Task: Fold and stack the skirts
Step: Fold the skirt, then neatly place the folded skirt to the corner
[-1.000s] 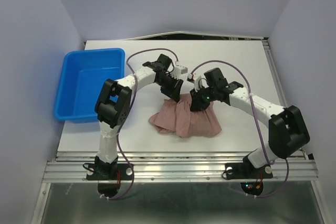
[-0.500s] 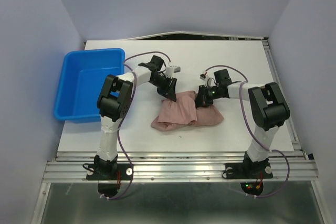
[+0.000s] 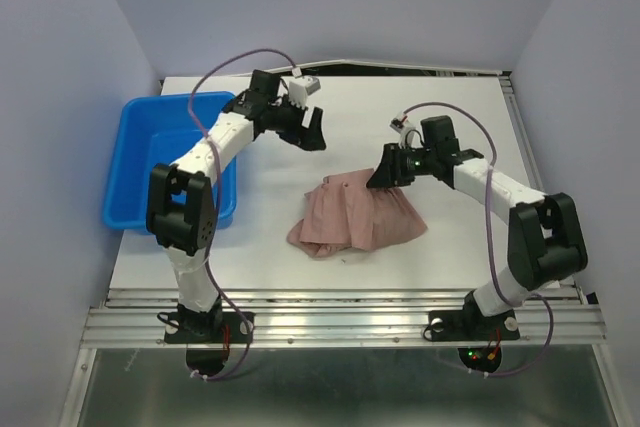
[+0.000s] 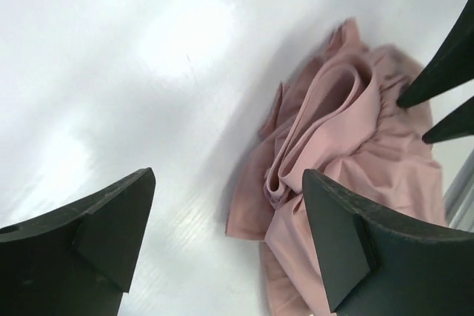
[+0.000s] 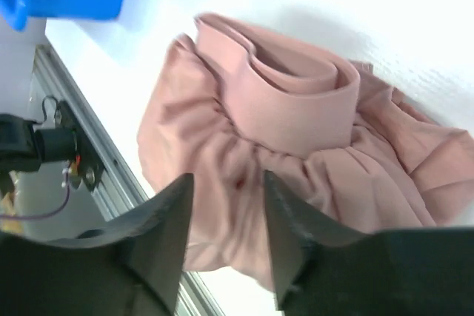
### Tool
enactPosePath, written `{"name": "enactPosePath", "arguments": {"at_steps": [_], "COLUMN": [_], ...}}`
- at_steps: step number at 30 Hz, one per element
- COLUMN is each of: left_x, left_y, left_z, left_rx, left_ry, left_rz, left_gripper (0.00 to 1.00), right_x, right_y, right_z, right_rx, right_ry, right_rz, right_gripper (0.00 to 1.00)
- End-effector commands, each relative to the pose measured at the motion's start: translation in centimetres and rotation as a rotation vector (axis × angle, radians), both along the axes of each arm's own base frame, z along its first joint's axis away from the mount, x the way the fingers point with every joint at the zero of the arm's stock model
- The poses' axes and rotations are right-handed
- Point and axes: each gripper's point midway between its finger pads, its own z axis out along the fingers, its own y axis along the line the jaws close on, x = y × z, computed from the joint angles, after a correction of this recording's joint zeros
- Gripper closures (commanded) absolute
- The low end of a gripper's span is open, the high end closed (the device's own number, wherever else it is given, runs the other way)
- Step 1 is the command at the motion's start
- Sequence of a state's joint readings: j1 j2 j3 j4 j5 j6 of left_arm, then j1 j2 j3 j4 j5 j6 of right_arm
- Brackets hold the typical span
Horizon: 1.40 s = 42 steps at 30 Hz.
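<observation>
One dusty pink skirt (image 3: 355, 217) lies crumpled near the middle of the white worktop (image 3: 450, 117), between the two arms and well apart from the blue bin (image 3: 160, 162) at the left edge; no second skirt shows in any view. Left hand (image 3: 312, 132) hangs above bare worktop beyond the cloth, fingers spread wide with nothing between them, while the right hand (image 3: 381, 177) hovers at the skirt's far right corner, its fingers parted and likewise empty. Soft, light and limp, the cloth will likely sag and bunch wherever it is lifted, and one pinch may gather several layers at once. Sturdiest purchase looks to be the thicker waistband (image 5: 296, 101), rolled over on itself atop the heap; taking it at its two ends, one hand each, should let the gathered body hang flat for folding
</observation>
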<state>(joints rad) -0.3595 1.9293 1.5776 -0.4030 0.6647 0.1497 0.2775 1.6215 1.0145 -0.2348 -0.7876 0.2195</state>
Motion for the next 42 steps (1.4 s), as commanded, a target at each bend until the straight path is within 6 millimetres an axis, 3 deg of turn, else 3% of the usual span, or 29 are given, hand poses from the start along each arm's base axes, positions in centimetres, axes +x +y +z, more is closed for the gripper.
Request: {"name": "enactPosePath", "arguments": {"at_steps": [1, 2, 5, 8, 10, 14, 15, 18, 19, 23, 25, 29, 30, 32, 33, 34, 36, 37, 40, 41, 42], "left_x": [1.8, 1.5, 1.5, 1.7, 1.8, 1.0, 0.8, 0.0, -0.2, -1.1, -1.4, -2.1, -2.2, -2.4, -2.5, -2.5, -2.5, -2.6, -2.9, -2.8, -2.8], "left_y": [1.7, 2.3, 4.5, 6.8, 8.3, 9.6, 9.7, 9.9, 9.9, 10.3, 10.4, 10.7, 10.7, 10.4, 10.1, 10.0, 9.8, 9.6, 9.1, 9.0, 8.9], "left_z": [11.0, 12.8, 14.3, 14.9, 15.1, 15.8, 15.4, 15.1, 14.9, 13.8, 13.1, 12.1, 12.0, 11.6, 11.2, 10.8, 10.6, 10.1, 9.9, 9.7, 9.7], "left_rx": [-0.057, -0.060, -0.026, 0.030, 0.066, 0.080, 0.086, 0.079, 0.078, 0.100, 0.119, 0.147, 0.149, 0.146, 0.145, 0.149, 0.149, 0.154, 0.142, 0.143, 0.141], "left_ry": [-0.333, -0.378, -0.425, -0.442, -0.444, -0.453, -0.447, -0.449, -0.443, -0.419, -0.414, -0.402, -0.401, -0.394, -0.384, -0.376, -0.371, -0.362, -0.347, -0.341, -0.336], "left_rz": [0.119, 0.156, 0.286, 0.415, 0.499, 0.544, 0.546, 0.540, 0.535, 0.531, 0.508, 0.477, 0.469, 0.440, 0.421, 0.410, 0.391, 0.365, 0.314, 0.308, 0.301], "left_gripper": [0.07, 0.01, 0.01, 0.02, 0.02, 0.02, 0.02, 0.02, 0.02, 0.02, 0.02, 0.02, 0.02, 0.02, 0.02, 0.02, 0.02, 0.02, 0.02, 0.02, 0.02], "right_x": [0.9, 0.7, -1.2, -2.8, -3.6, -2.2, -0.8, 1.9, 2.8, 3.4, 3.1, 4.3, 5.4, 6.6, 7.5, 8.6, 9.9, 11.4, 13.0, 14.7, 15.4], "right_y": [0.6, 1.3, 2.6, 3.5, 3.7, 2.8, 2.1, 1.2, 1.4, 0.8, -0.1, -4.3, -6.6, -9.0, -10.3, -13.1, -15.6, -18.2, -21.2, -23.4, -24.4], "right_z": [6.9, 7.0, 7.1, 5.5, 2.9, -0.7, -2.3, -4.5, -6.4, -11.1, -12.4, -13.3, -13.1, -13.0, -12.8, -12.8, -12.7, -12.5, -13.6, -12.8, -12.8], "right_rx": [-0.020, -0.073, -0.141, -0.200, -0.266, -0.407, -0.472, -0.587, -0.635, -0.761, -0.804, -0.841, -0.847, -0.847, -0.857, -0.860, -0.862, -0.856, -0.856, -0.860, -0.855], "right_ry": [-0.204, -0.240, -0.265, -0.240, -0.204, -0.199, -0.201, -0.208, -0.183, -0.137, -0.108, -0.052, -0.040, -0.023, -0.034, -0.013, -0.032, -0.029, -0.037, -0.060, -0.057], "right_rz": [-0.076, -0.104, -0.096, -0.073, -0.067, -0.150, -0.205, -0.292, -0.284, -0.248, -0.220, -0.250, -0.282, -0.304, -0.298, -0.341, -0.308, -0.343, -0.266, -0.270, -0.271], "right_gripper": [0.49, 0.48, 0.46, 0.46, 0.47, 0.44, 0.43, 0.41, 0.41, 0.32, 0.28, 0.14, 0.10, 0.00, 0.00, 0.00, 0.00, 0.00, 0.00, 0.00, 0.00]}}
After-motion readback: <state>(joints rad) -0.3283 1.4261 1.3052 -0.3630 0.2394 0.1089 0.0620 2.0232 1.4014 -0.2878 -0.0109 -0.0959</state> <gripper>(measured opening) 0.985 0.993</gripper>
